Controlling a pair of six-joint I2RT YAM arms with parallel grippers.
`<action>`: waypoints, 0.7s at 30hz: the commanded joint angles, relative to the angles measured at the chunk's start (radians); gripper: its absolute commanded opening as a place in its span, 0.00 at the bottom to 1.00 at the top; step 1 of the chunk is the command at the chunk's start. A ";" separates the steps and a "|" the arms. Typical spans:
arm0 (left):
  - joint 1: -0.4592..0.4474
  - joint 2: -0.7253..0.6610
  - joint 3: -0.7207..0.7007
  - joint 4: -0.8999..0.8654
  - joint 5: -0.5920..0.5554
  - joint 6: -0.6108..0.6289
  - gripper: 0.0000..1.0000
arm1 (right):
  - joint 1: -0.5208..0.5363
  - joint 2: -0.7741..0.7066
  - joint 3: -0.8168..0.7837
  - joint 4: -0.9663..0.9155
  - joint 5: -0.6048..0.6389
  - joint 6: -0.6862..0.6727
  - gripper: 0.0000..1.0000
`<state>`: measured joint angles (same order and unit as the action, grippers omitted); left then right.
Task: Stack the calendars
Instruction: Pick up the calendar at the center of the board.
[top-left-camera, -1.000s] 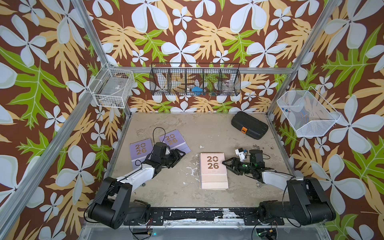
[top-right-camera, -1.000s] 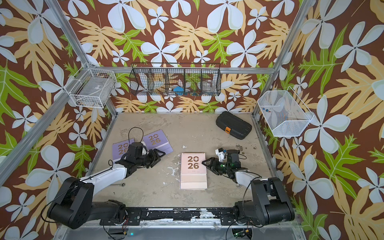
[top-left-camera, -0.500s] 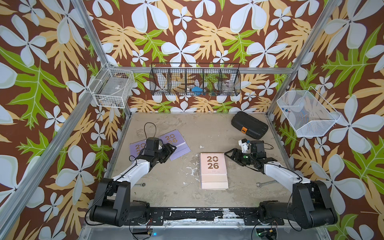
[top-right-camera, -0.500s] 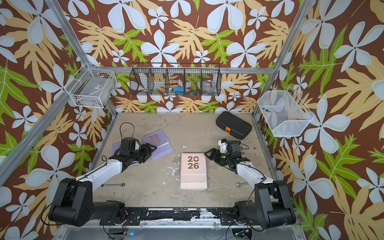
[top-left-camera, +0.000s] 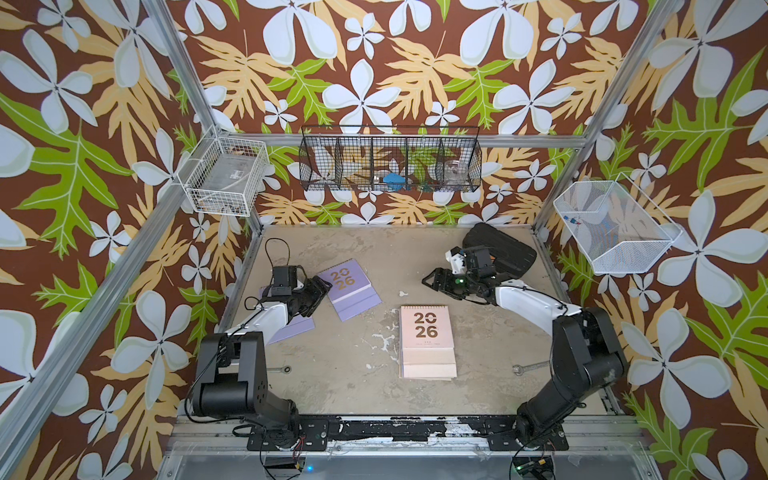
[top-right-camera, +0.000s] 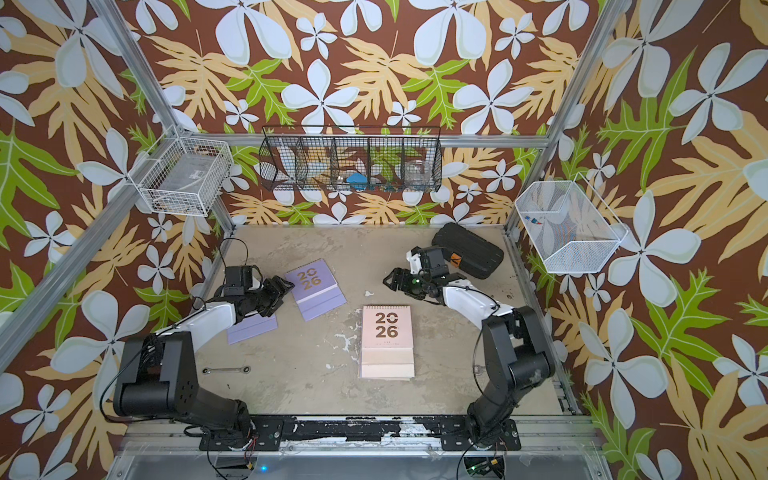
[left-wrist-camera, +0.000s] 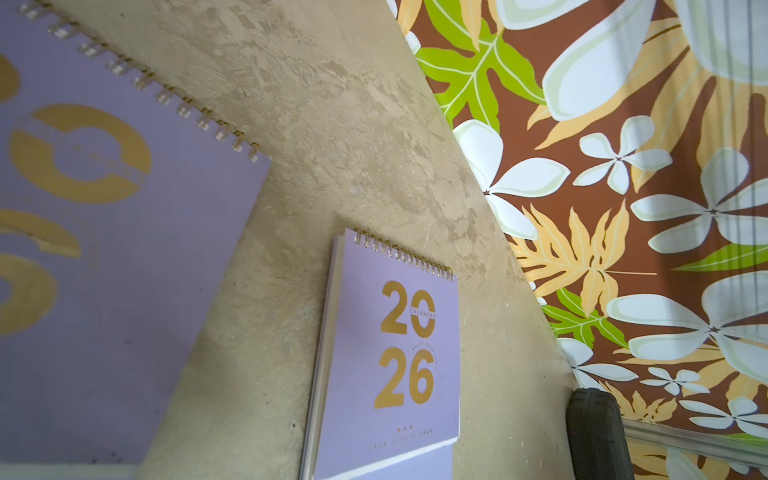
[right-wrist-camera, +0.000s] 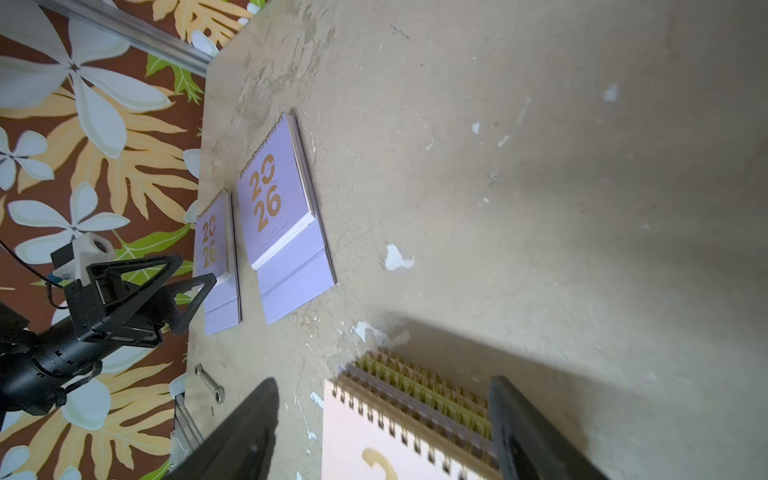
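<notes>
With the pink-topped stack (top-left-camera: 427, 345) partly built, the left gripper (top-left-camera: 323, 289) and right gripper (top-left-camera: 430, 277) hung spread and empty, so the next move likely called for grasping a loose lilac calendar (top-left-camera: 353, 291).

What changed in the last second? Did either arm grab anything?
Both arms drew back toward the far wall. The right gripper left the pink-topped stack and now hangs by the black case; the left gripper shifted left, to the edge of the lilac calendar. Both are open and empty. The stack, that calendar and the second lilac calendar have not moved.
</notes>
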<state>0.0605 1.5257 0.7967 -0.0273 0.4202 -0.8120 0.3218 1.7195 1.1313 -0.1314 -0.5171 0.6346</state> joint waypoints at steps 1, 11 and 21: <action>0.013 0.043 0.030 0.021 0.033 0.029 0.76 | 0.026 0.083 0.110 -0.047 0.010 -0.027 0.81; 0.021 0.212 0.134 0.058 0.091 0.049 0.78 | 0.097 0.400 0.488 -0.161 -0.059 -0.046 0.88; 0.021 0.309 0.190 0.081 0.144 0.047 0.82 | 0.154 0.573 0.674 -0.191 -0.126 -0.023 0.92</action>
<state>0.0811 1.8233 0.9791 0.0372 0.5350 -0.7769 0.4660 2.2719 1.7817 -0.3008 -0.6083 0.6025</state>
